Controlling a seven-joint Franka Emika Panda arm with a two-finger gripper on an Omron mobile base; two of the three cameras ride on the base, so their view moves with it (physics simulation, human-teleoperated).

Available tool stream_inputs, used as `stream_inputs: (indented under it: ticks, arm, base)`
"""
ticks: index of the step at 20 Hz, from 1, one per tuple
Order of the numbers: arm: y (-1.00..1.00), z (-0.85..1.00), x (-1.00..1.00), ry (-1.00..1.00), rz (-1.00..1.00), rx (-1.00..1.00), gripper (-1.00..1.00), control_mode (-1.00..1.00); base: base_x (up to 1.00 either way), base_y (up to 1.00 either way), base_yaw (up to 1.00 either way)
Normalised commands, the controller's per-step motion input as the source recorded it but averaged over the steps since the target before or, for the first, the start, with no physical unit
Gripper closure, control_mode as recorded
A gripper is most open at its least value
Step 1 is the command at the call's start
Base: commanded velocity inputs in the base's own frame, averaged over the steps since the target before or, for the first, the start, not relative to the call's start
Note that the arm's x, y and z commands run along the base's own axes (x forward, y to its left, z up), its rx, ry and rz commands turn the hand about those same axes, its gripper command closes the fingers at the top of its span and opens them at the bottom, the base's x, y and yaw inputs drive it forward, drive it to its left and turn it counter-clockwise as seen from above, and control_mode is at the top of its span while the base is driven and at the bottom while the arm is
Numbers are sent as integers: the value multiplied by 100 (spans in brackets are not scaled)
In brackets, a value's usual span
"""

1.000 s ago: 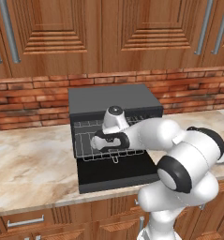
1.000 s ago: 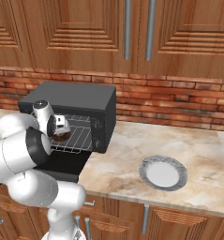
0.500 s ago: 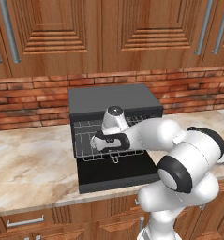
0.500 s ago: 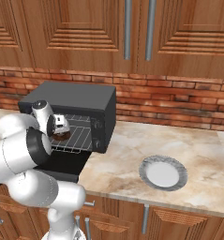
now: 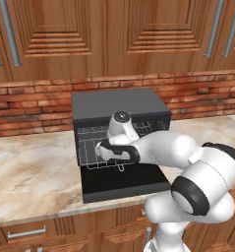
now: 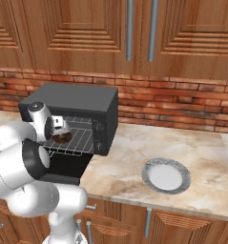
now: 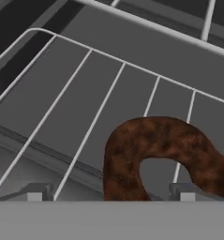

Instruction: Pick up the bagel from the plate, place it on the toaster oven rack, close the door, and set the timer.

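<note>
Jaws standing spread, fingertips poking up at the bottom edge of the hand view, one left of the bagel and one against its inner curve, gripping nothing. Gripper hanging just over the rack at centre frame, arm reaching in from lower right, elbow bent. Bagel lying flat on the rack wires at lower right of the hand view: dark brown, mottled ring, hole showing. Door lying open below. Plate sitting at right of the right base view.
</note>
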Motion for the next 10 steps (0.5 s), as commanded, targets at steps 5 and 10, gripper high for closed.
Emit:
stream_inputs:
  ticks: [5, 10]
  arm:
    - [0, 50, -39, -1, 0, 0, -100, -100]
    - [0, 42, -54, 0, -2, 0, -100, -100]
  base:
    - [0, 0, 0]
    - [0, 0, 0]
